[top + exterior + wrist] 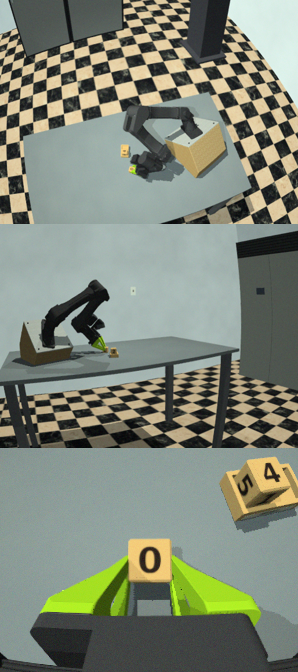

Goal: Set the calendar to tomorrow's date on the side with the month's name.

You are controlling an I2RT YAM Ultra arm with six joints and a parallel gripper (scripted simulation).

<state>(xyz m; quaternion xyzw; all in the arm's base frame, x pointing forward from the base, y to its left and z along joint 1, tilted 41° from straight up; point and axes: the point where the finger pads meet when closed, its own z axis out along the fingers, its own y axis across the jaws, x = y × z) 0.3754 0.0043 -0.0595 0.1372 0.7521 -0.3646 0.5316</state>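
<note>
Gripper (150,585) clamped on the 0 cube (149,560), low on the desk (72,174). Tray with the other cube (261,488) sits near, apart. Lift straight, keep the grip square, then rotate.

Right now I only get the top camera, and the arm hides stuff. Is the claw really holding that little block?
Observer: Yes. In the wrist view the green fingers press both sides of the cube.
Operator: What number is on it?
Observer: A 0 faces the wrist camera, upright.
Operator: And the other block, just a 4?
Observer: The tray's cube shows a 5 on one side and a 4 on another.
Operator: Is my block up in the air?
Observer: In the exterior view the gripper has it down close to the table; touching or not, I cannot tell.
</note>
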